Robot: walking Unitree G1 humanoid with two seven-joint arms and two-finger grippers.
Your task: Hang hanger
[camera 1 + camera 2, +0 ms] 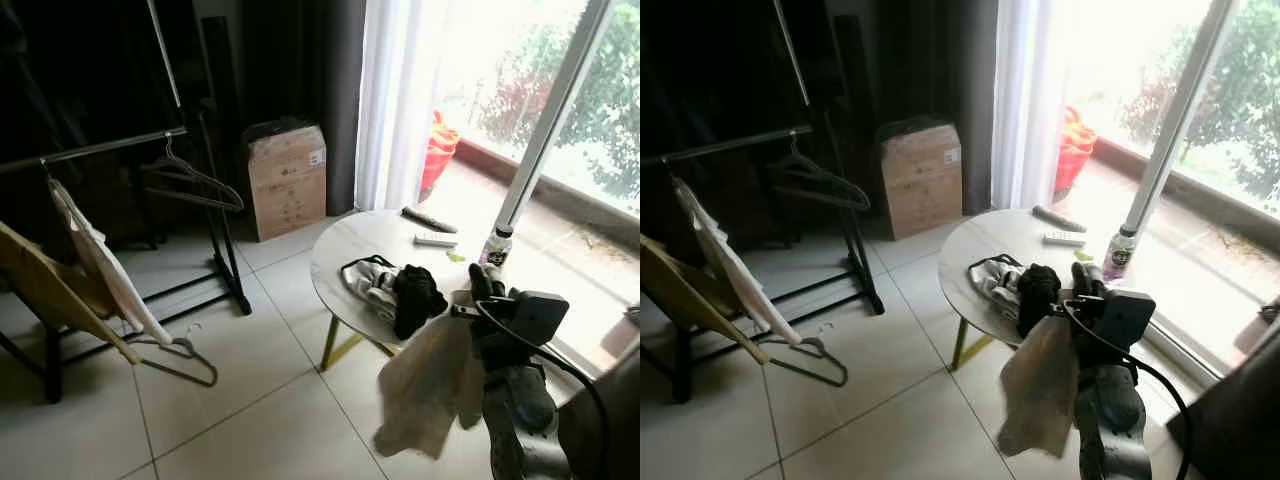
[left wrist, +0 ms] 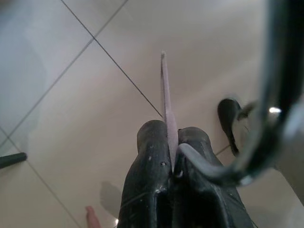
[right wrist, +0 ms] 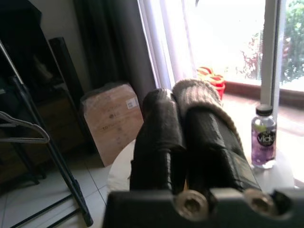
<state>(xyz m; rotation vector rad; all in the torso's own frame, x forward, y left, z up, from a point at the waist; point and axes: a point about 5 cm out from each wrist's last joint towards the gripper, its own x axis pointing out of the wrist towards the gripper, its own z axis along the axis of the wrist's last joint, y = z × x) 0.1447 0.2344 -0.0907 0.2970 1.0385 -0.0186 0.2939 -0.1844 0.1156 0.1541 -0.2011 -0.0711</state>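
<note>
Left gripper (image 2: 173, 142) carrying the grey hanger (image 2: 247, 156) to the clothes rack (image 1: 215, 240)

The rack rail (image 1: 90, 150) is sitting at ten o'clock, already bearing a dark hanger (image 1: 195, 185). The left jaws are clenching the grey hanger's thin wire above the floor tiles, so the open hook should be kept upright and lowered over the rail. The right gripper (image 1: 480, 285) is gripping a beige cloth (image 1: 430, 385).

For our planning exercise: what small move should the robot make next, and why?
Probably raise the left gripper toward the rack rail: it is shut on the hanger over the floor, away from the rail. The right gripper holds a cloth.
</note>
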